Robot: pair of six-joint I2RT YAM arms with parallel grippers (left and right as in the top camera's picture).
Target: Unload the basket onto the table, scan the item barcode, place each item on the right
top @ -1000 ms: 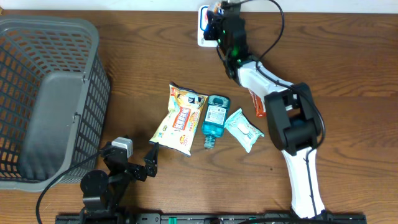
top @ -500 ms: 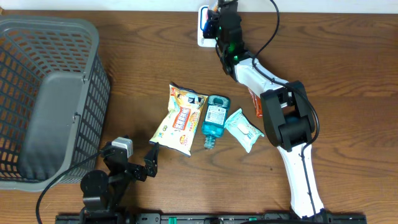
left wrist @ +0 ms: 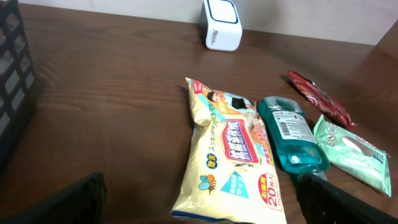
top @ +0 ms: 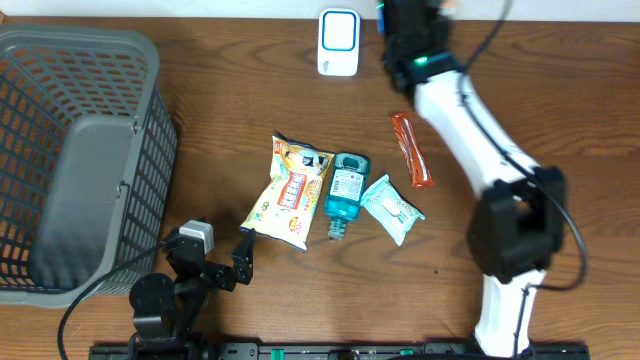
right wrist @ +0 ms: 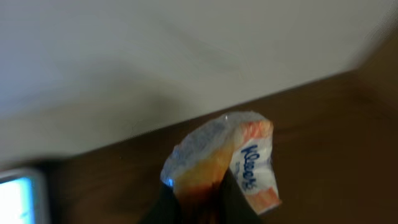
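Note:
My right gripper (right wrist: 202, 202) is shut on a small orange and white tissue packet (right wrist: 230, 162), pinched by its lower end and held up in front of the pale wall. In the overhead view this gripper (top: 402, 18) is at the table's far edge, just right of the white barcode scanner (top: 338, 42). The scanner's lit face (right wrist: 18, 196) shows at the lower left of the right wrist view. My left gripper (top: 215, 262) rests open near the front edge, its fingers (left wrist: 81, 196) wide apart and empty, facing a yellow wipes pack (left wrist: 230, 155).
A teal mouthwash bottle (top: 345, 192), a green and white pack (top: 392, 208) and a red stick pack (top: 411, 150) lie beside the yellow wipes pack (top: 290, 192) mid-table. A grey mesh basket (top: 70, 150) fills the left side.
My right arm has swung right, away from above the scanner, carrying the packet. The scanner and the red stick pack now show in full. The left arm has not moved.

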